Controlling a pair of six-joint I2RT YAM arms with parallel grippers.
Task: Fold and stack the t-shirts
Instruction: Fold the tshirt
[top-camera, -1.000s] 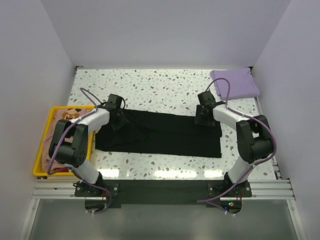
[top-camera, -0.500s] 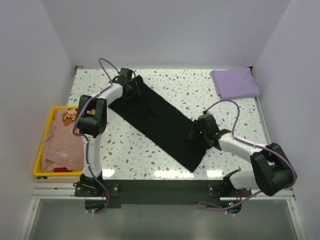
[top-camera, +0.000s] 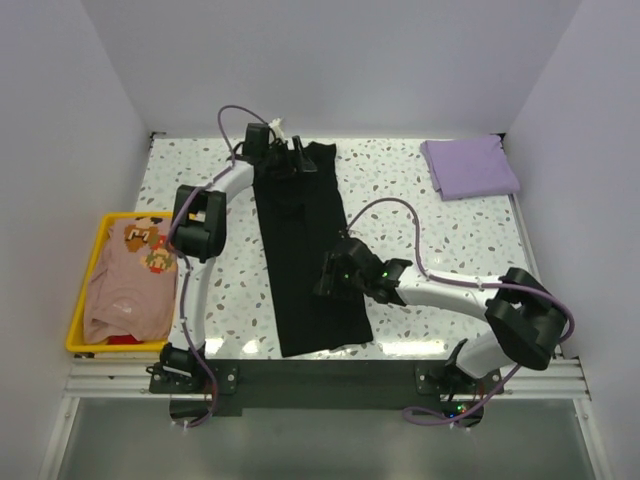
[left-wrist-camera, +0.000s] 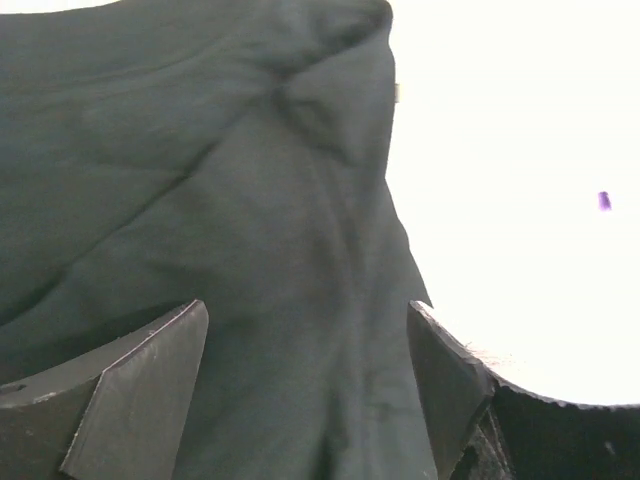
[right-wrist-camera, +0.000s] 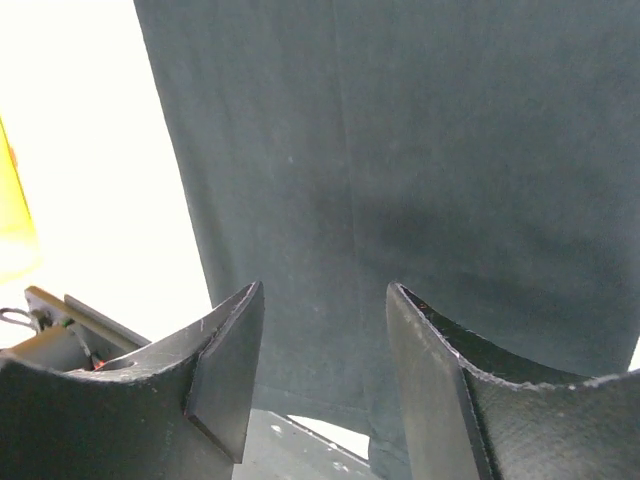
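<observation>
A large black t-shirt (top-camera: 305, 260), folded into a long strip, runs from the table's far edge to its near edge. My left gripper (top-camera: 290, 160) hovers over the strip's far end, open. In the left wrist view the dark cloth (left-wrist-camera: 250, 200) lies loose under the left gripper (left-wrist-camera: 310, 345). My right gripper (top-camera: 335, 278) hangs open over the strip's near half. The right wrist view has the right gripper (right-wrist-camera: 322, 345) above flat black cloth (right-wrist-camera: 420, 150), nothing between the fingers. A folded lavender t-shirt (top-camera: 470, 167) lies at the back right. The peach printed t-shirt (top-camera: 125, 280) rests in the tray.
A yellow tray (top-camera: 72, 330) sits at the table's left edge, outside the left arm. White walls close in the table on three sides. Purple cables loop above both arms. Speckled tabletop (top-camera: 420, 215) shows between the black strip and the lavender shirt.
The black shirt has swung from lying crosswise to lying lengthwise. My left arm moved to the far edge and its jaws opened. My right arm swept leftward to the near middle.
</observation>
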